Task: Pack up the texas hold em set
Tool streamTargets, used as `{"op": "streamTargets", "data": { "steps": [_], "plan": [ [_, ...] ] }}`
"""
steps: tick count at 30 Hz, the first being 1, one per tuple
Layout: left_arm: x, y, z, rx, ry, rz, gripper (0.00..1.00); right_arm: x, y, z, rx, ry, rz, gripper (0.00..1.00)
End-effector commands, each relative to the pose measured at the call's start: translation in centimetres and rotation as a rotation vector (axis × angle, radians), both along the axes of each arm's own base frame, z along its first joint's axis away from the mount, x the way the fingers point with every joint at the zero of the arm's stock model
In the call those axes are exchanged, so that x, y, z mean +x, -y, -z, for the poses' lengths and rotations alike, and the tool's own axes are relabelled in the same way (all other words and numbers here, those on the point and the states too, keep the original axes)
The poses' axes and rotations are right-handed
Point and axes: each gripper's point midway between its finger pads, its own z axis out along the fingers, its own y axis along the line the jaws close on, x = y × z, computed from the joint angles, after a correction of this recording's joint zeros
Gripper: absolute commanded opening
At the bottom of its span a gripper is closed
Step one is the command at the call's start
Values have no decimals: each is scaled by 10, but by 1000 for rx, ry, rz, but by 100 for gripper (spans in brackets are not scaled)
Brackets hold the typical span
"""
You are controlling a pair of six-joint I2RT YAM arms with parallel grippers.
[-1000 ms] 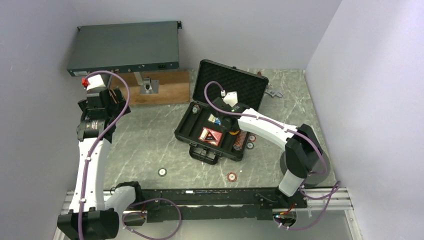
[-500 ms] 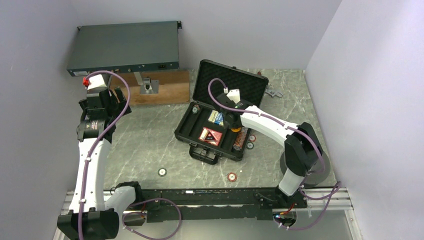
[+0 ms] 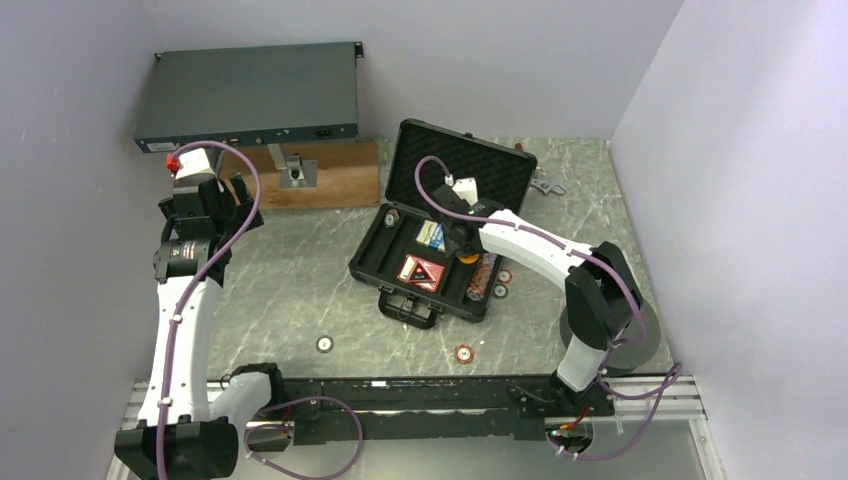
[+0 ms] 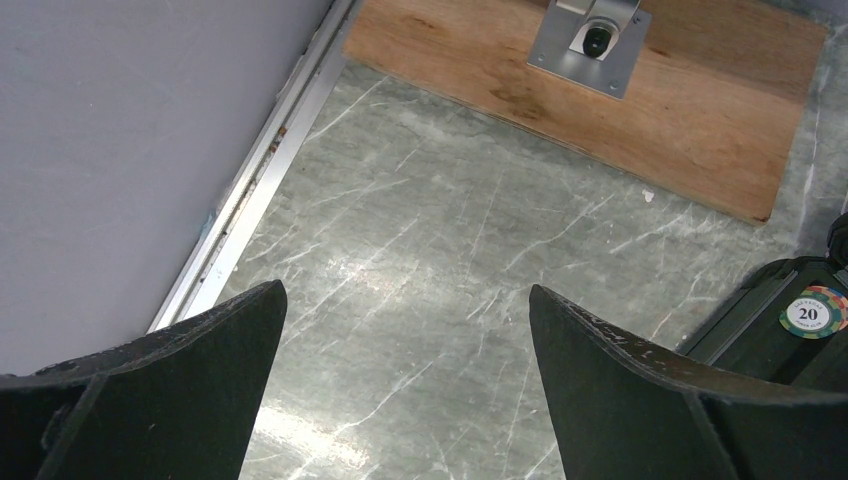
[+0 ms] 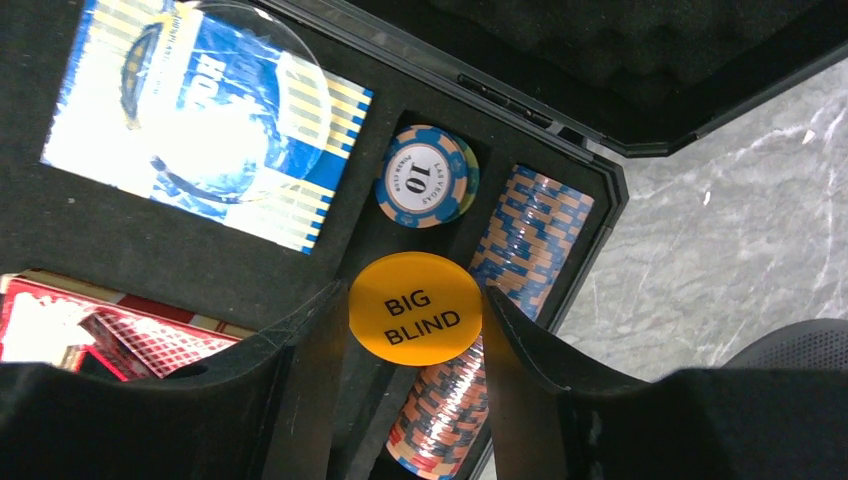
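The black case [image 3: 368,262] lies open at mid-table with its foam-lined lid [image 3: 465,165] upright. My right gripper [image 5: 412,293] is shut on the orange "BIG BLIND" disc [image 5: 415,308], holding it by its edges above the row of poker chips [image 5: 530,230] in the case's right slot. A "10" chip [image 5: 425,175] lies flat beside the blue card deck [image 5: 200,130], and a red deck [image 5: 100,335] sits nearer. Loose chips [image 3: 325,344] [image 3: 464,353] [image 3: 505,276] lie on the table. My left gripper [image 4: 405,290] hangs open and empty over bare table at the far left.
A grey-blue rack box [image 3: 250,95] stands at the back left above a wooden board [image 3: 330,178] with a metal bracket [image 3: 293,170]. A wrench [image 3: 548,185] lies behind the case lid. Walls close in on the left and right.
My right gripper has shifted slightly back and to the right over the case, still holding the orange disc. The left arm has not moved.
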Motion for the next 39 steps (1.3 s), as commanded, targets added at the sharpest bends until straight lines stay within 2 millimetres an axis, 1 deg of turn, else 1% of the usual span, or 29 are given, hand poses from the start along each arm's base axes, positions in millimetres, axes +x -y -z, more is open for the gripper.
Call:
{"op": "streamTargets", "data": {
  "steps": [1, 7, 13, 17, 23, 30, 34, 39],
  "plan": [
    [2, 1, -12, 3, 52, 10, 98, 17, -17, -19, 62, 48, -25, 50],
    [3, 1, -12, 0, 54, 12, 98, 20, -26, -21, 86, 43, -43, 50],
    [3, 2, -12, 0, 56, 15, 98, 20, -25, -18, 78, 40, -42, 50],
    [3, 2, -12, -2, 54, 17, 98, 16, -17, -9, 55, 30, -30, 50],
    [3, 3, -12, -4, 56, 19, 98, 7, -11, 12, 27, -12, -22, 50],
    [3, 3, -11, -3, 53, 19, 97, 4, -7, 18, 11, -19, -15, 51],
    [3, 3, -12, -2, 54, 21, 97, 2, -4, 21, 4, -27, -10, 58],
    [3, 3, -12, -3, 55, 22, 97, 1, -6, 21, 16, -30, -15, 67]
  ]
}}
